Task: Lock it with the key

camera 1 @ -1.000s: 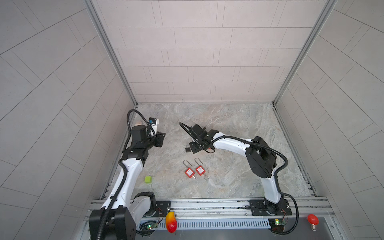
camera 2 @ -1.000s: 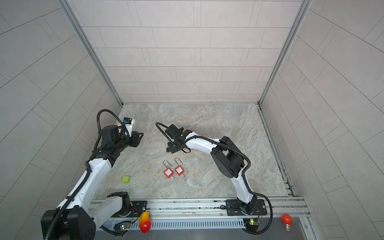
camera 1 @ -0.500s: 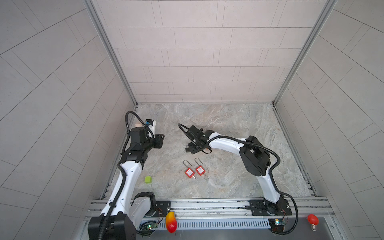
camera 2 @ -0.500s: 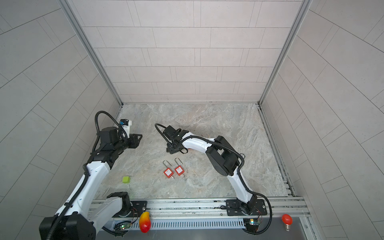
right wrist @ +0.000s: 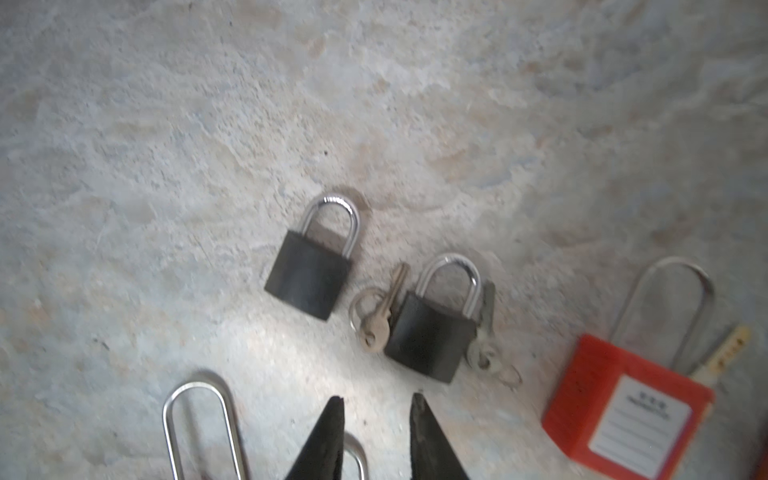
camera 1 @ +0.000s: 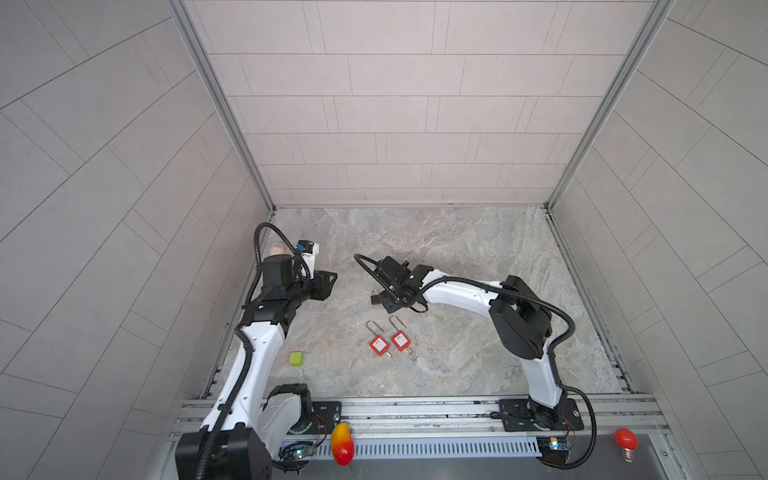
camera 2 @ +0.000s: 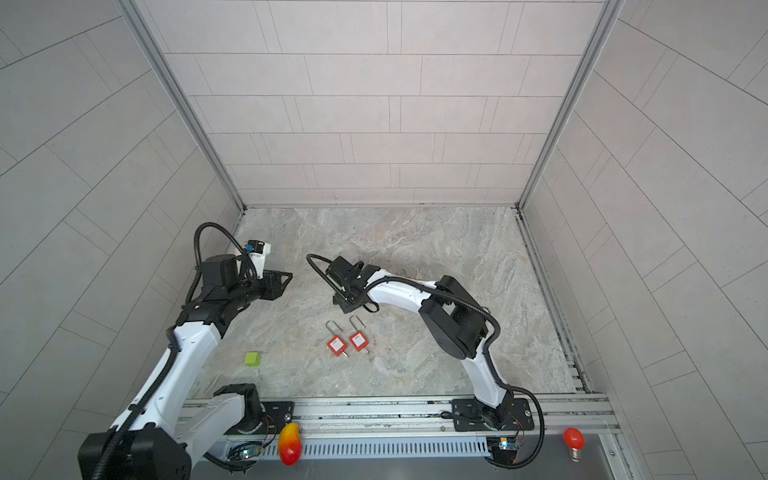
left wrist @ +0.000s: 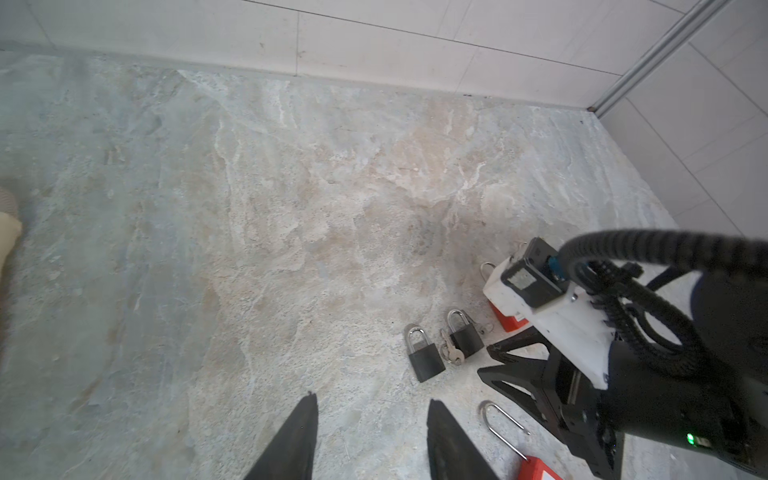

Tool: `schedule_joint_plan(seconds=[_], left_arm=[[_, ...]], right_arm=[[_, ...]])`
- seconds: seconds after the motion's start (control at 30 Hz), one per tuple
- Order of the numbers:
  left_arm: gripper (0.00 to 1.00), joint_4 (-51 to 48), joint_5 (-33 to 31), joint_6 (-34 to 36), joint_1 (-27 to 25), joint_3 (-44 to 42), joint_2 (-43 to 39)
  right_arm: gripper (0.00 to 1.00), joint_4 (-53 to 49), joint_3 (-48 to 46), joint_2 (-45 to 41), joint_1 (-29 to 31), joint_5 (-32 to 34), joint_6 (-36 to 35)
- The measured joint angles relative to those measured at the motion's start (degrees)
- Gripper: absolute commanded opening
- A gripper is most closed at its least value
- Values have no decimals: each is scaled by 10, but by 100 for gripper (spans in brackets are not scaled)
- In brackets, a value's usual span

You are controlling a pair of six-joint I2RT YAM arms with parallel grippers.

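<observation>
Right pincer (right wrist: pixel 378 401): jaws parted a little, with nothing between them.
Left pincer (left wrist: pixel 372 399): jaws apart and empty.
Key (right wrist: pixel 380 320): lies flat on the table (right wrist: pixel 166 124), just ahead of the right pincer's tips. It hangs on a ring and rests against the flank of a black padlock (right wrist: pixel 432 332).
Long axis: the blade points away from the right pincer, and the bow and ring are nearest the tips. The key runs close to the line of the fingers, slightly tilted.
Black padlock: ahead and a little to one side, lying flat with its shackle pointing away. The shackle looks seated, but I cannot tell whether it is latched.
Second black padlock (right wrist: pixel 309 274): farther ahead, on the key's other side and apart from it.
Second key (right wrist: pixel 484 332): against the far flank of the nearer padlock, too blurred to read well.
Nearer arm: the right, whose tips are almost over the bow. The left pincer is well apart and faces the padlocks from across the table.
Crowding: a bare shackle (right wrist: pixel 199 424) sits beside one finger, and a red padlock (right wrist: pixel 623 411) lies out past the other.
Open room: bare table beyond the padlocks, with the walls well away.
Judgement: a short drop onto the bow looks enough. The ring side is probably freer than the padlock side.
</observation>
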Motion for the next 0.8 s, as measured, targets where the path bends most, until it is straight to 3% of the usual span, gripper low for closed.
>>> schedule_joint_plan(seconds=[0.3, 0.8], left_arm=[[48, 18, 30, 8, -24, -14, 0], [48, 27, 43, 23, -47, -15, -1]], right_arm=[[41, 10, -153, -160, 89, 63, -40], [49, 23, -185, -118, 126, 75, -25]])
